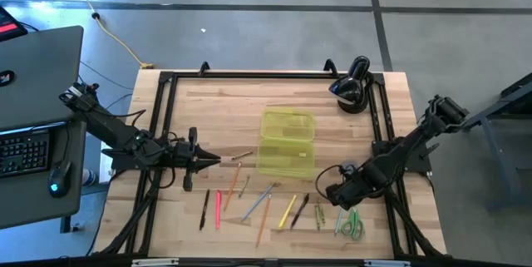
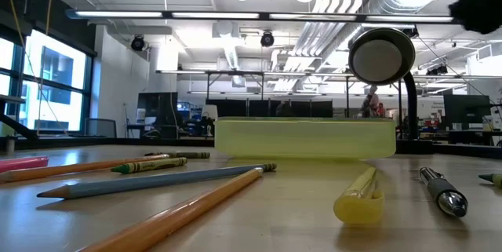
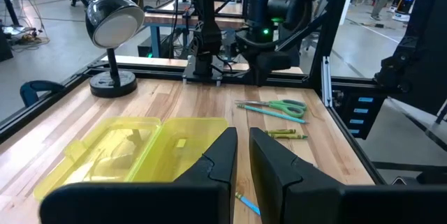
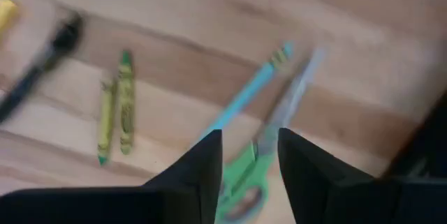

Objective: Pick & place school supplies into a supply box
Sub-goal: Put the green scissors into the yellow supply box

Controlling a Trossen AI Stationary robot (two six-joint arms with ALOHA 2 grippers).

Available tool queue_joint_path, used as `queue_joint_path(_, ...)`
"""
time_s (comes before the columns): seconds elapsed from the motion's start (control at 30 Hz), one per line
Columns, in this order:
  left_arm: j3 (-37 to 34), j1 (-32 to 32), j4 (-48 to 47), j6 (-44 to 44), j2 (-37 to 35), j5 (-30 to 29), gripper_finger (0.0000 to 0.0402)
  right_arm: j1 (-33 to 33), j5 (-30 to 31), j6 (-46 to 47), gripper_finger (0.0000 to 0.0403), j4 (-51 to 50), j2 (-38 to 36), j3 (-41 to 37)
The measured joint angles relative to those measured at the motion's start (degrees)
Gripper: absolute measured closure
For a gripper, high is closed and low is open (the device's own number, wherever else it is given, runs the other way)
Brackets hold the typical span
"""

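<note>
- We see the supply box (image 1: 288, 143), a translucent yellow-green case, lying open near the middle of the worktop (image 1: 216, 109), with the pens, pencils and crayons strewn between it and the worktop's front edge.
- Our right claw (image 4: 250, 155) hovers over the green-handled scissors (image 1: 352, 223) near the front right corner, its fingers parted with a narrow gap and nothing between them.
- Beside the scissors lie a light-blue pencil (image 4: 248, 93) and two green crayons (image 4: 117, 105).
- We judge the scissors light and rigid, but flat to the wood and slick on the blades; the thicker handle loops give the better hold.
- The pencils look light, stiff and apt to roll, so we would pinch one across its middle.
- Our left claw (image 3: 242, 148) waits near the worktop's left edge, fingers slightly apart, holding nothing.
- A black desk lamp (image 1: 352, 86) stands at the back right corner.
</note>
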Motion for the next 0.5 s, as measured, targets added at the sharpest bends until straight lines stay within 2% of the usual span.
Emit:
queue_joint_path(0.17, 0.0, 0.0, 0.0, 0.0, 0.0, 0.0, 0.033, 2.0, -3.9, 7.6, 0.0283, -0.1, 0.0, 0.0)
queue_joint_path(0.33, 0.0, 0.0, 0.0, 0.0, 0.0, 0.0, 0.033, 2.2, -7.1, 11.0, 0.0298, 3.3, 0.1, 0.0)
queue_joint_path(0.5, 0.0, 0.0, 0.0, 0.0, 0.0, 0.0, 0.033, 2.3, -15.5, 11.3, 0.0319, 3.7, 0.1, 0.0)
